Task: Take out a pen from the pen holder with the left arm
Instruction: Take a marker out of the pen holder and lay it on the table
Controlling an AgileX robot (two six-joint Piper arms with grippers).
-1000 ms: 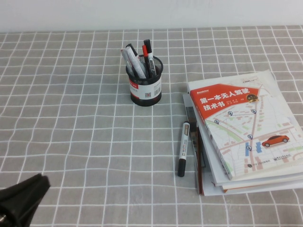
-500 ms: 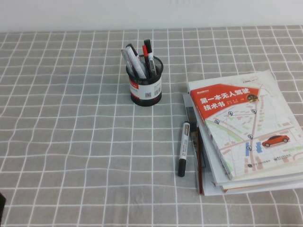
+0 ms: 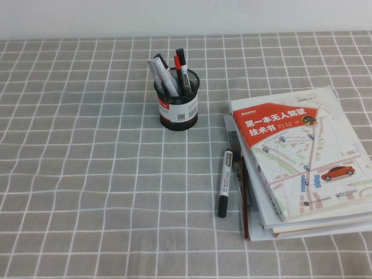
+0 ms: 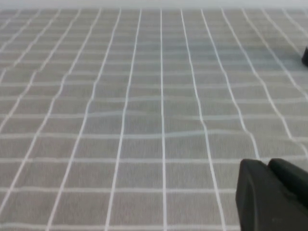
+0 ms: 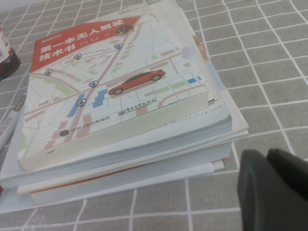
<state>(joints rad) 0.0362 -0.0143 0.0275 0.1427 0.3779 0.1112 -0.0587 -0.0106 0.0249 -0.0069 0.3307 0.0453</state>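
A black mesh pen holder (image 3: pixel 177 104) stands on the grey checked cloth and holds several pens (image 3: pixel 181 70). One black and white marker (image 3: pixel 224 183) lies flat on the cloth beside the books. Neither arm shows in the high view. In the left wrist view my left gripper (image 4: pixel 267 163) hovers low over bare cloth, its fingers pressed together with nothing between them. In the right wrist view my right gripper (image 5: pixel 267 154) sits shut beside the book stack, and the holder's edge (image 5: pixel 6 57) and the marker (image 5: pixel 9 125) show past the books.
A stack of books (image 3: pixel 296 157) with a map cover lies right of the holder; its near corner (image 5: pixel 211 125) is close to my right gripper. Checked cloth (image 3: pixel 87 174) covers the whole table up to a white wall at the back.
My left arm, seen at the lower left corner of the high view a second ago, has pulled back out of that view. The holder, marker and books have not moved.
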